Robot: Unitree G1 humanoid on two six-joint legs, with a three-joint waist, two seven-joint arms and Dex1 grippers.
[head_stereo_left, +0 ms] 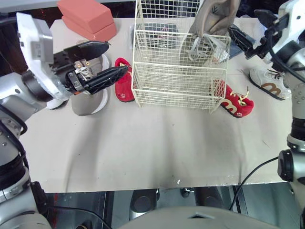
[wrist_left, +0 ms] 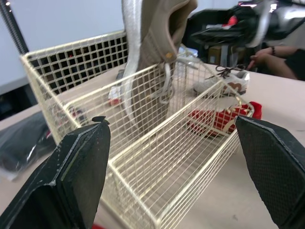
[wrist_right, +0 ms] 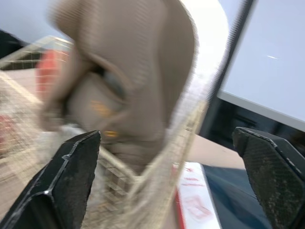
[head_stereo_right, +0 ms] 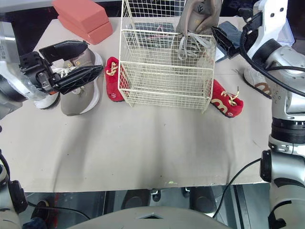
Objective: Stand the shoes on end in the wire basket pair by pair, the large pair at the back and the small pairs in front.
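Beige paper-covered bench, cream wire basket, large tan suede shoe upright at back.
Left pincer, right pincer released; probably best: grasp second tan shoe mid-sole, lower vertically.

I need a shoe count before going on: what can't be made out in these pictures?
Standing tan shoe in the wire basket: top cut off by the head views' upper edge; blurred in the right wrist view.
Second tan shoe, on the table: partly covered by the left gripper, head views.
White thing beside it: mostly under the left arm; shoe or not, unclear.
Dark items behind the basket: wire obscures them.
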